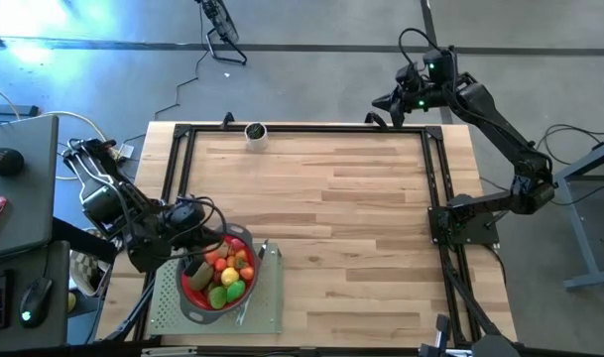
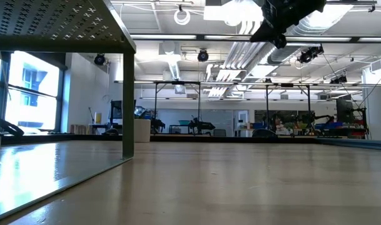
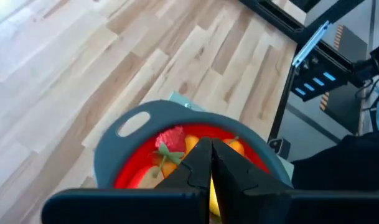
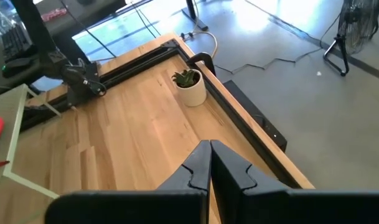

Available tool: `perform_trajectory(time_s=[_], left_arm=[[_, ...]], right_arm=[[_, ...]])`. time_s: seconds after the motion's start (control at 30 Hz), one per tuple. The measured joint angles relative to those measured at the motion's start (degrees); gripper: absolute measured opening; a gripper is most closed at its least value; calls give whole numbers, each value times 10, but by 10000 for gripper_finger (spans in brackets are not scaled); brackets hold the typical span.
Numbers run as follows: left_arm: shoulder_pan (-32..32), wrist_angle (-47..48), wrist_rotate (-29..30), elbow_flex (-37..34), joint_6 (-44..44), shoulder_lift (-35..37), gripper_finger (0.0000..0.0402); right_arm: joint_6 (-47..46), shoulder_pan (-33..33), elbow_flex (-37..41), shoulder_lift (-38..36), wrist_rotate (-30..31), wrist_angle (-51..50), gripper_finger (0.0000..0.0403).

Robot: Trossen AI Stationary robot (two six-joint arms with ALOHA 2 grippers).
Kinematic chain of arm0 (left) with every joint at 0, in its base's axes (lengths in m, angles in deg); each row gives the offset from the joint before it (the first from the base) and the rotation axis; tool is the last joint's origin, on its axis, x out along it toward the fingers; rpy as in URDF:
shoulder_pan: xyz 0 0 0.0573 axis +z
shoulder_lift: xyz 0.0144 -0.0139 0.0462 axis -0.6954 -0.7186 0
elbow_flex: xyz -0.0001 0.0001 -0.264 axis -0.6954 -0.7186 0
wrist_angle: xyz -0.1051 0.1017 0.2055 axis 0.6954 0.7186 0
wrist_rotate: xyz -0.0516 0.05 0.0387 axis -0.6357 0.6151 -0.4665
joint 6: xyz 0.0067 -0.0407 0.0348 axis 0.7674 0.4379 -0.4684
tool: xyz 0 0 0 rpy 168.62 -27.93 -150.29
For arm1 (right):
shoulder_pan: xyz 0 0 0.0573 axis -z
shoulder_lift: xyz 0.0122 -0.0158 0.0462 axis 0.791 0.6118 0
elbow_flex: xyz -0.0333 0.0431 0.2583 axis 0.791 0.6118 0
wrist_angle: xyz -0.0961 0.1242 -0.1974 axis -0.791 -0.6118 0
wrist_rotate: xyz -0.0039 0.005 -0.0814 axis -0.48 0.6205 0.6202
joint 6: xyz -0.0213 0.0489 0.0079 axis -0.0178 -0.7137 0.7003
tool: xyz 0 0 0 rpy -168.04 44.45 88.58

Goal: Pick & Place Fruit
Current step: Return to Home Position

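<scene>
The fruit (image 1: 227,273) lies heaped in the strainer (image 1: 204,315), a round red bowl with a broad, smooth grey rim. An oval slot is cut through the rim on one side. In the heap I can make out a strawberry (image 3: 170,138) with a dimpled skin and a green leaf cap, with glossy orange, yellow and green pieces around it.

The strainer stands on a shelf (image 1: 168,307) of grey sheet metal punched all over with small holes, at the near left corner of the worktop (image 1: 351,228). The worktop is made of pale wooden planks inside a black frame (image 1: 302,128). A slim grey knife (image 1: 267,256) lies on the shelf just beside the strainer.

The left claw (image 3: 211,146) hangs over the strainer with its dark fingers pressed together on nothing. The right claw (image 4: 209,146), its fingers likewise pressed together, sits high at the far right corner. From there it looks across at a small white pot (image 4: 190,86) with a green plant, near the far rail.
</scene>
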Motion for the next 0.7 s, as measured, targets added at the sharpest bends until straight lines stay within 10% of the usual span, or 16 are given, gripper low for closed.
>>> perform_trajectory(time_s=[0.7], left_arm=[[0, 0, 52, 0, -105, -17, 10]], right_arm=[[-157, 0, 0, 0, -6, -12, 3]])
